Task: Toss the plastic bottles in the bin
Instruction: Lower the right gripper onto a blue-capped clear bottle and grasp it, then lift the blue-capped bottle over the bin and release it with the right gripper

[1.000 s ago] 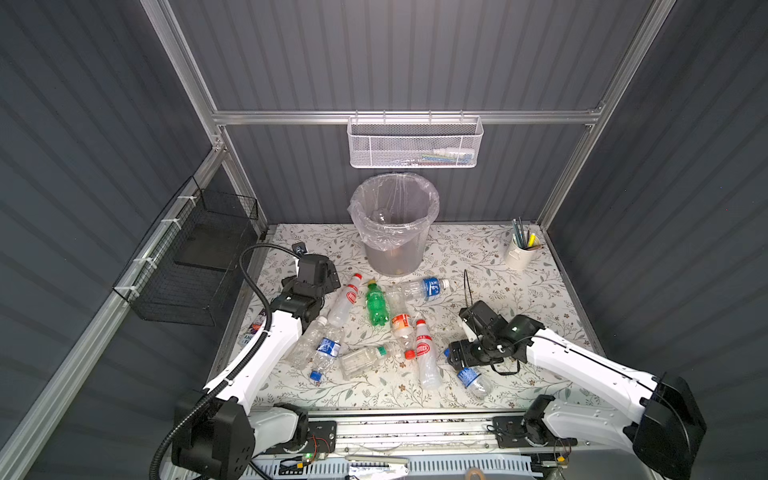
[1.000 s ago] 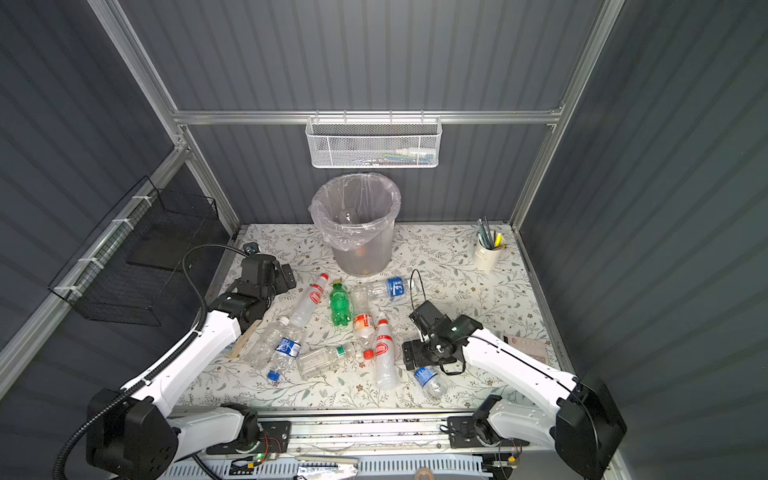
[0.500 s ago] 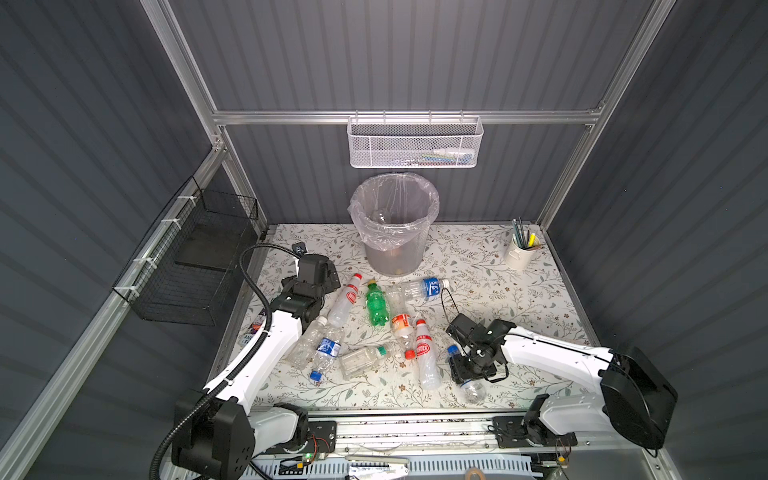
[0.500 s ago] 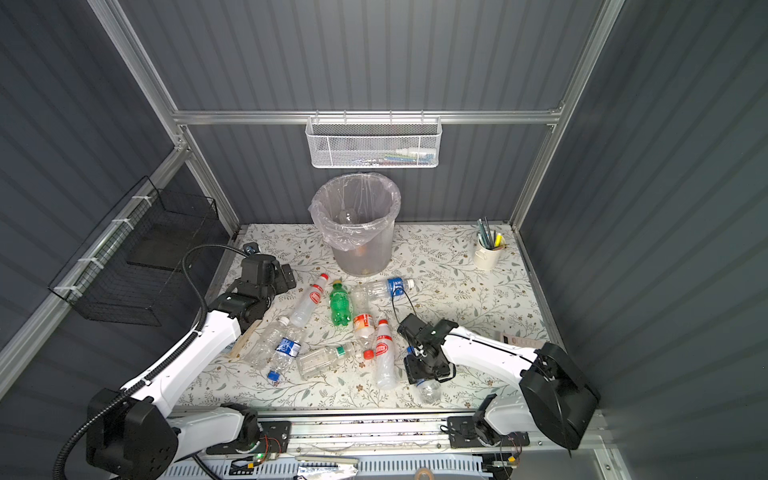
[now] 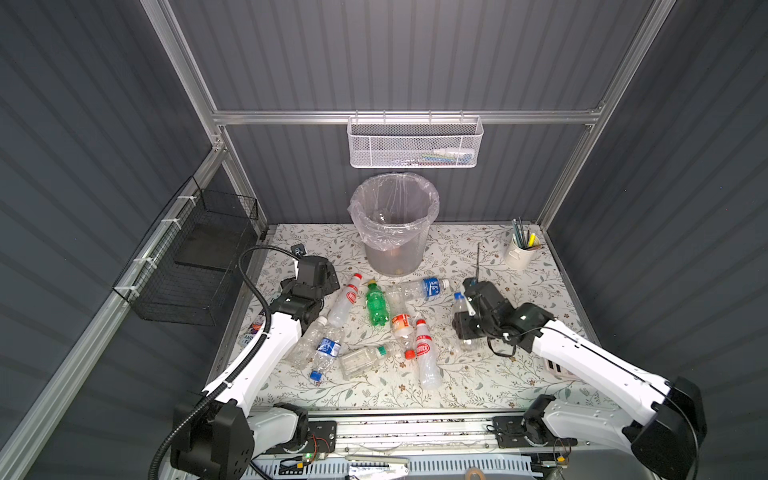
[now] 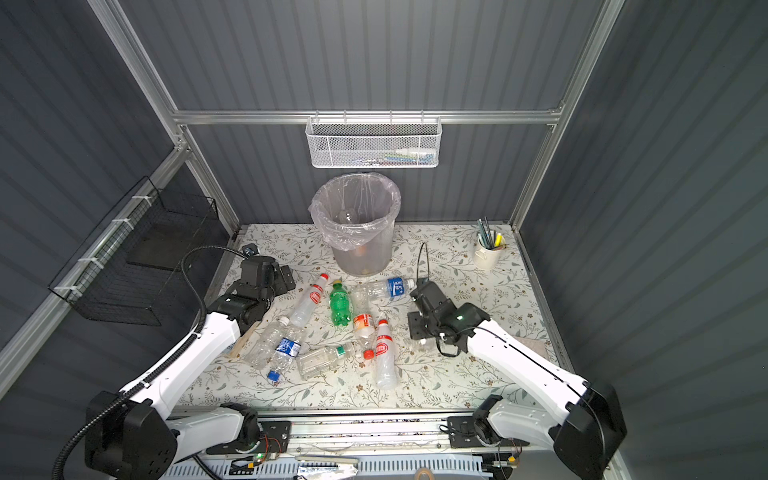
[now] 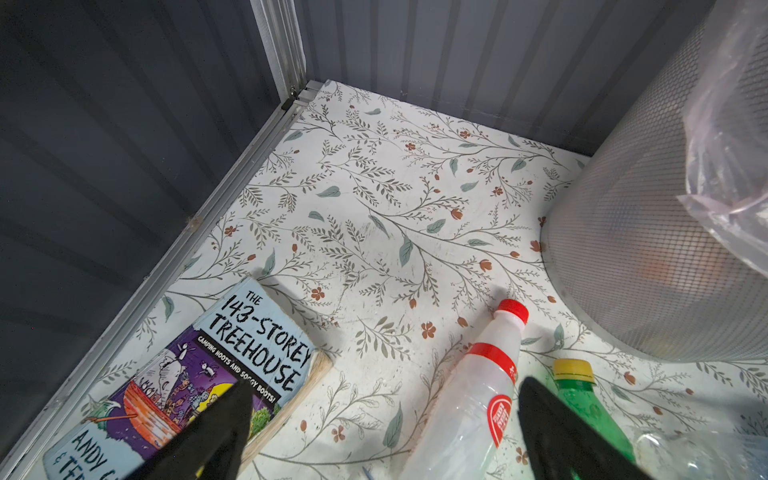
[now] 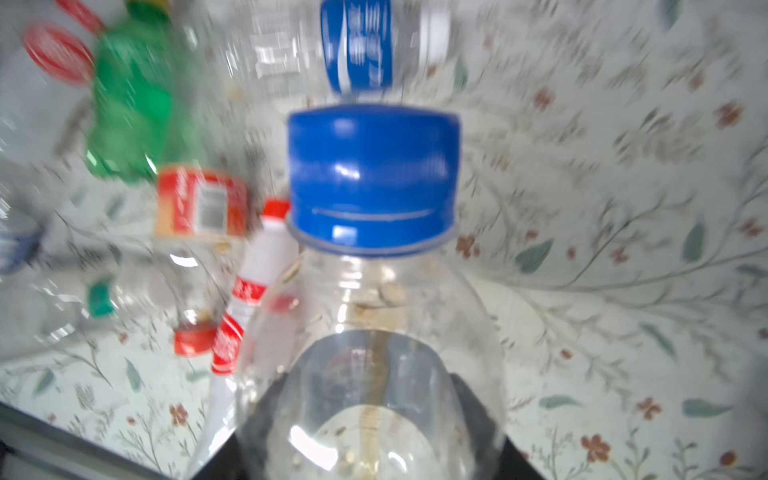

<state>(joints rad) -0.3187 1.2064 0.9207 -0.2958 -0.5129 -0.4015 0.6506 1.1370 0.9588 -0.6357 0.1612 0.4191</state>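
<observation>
**One bottle gripped, most waiting on the desk**

The right end effector [image 5: 464,326] is pinching a clear blue-capped bottle [image 8: 374,178] right of centre, well short of the bin [image 5: 395,255] at the far middle. The left end effector [image 7: 384,395] is hovering spread wide at the far left. The bin is seemingly holding little. About nine plastic bottles [image 5: 424,357] are lying scattered across the desk [image 5: 478,386].

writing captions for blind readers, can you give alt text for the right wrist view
Blurred close-up of a clear bottle with a blue cap, held in the right gripper. Behind it on the floral table lie a green bottle, a blue-labelled bottle and red-labelled ones.
</observation>
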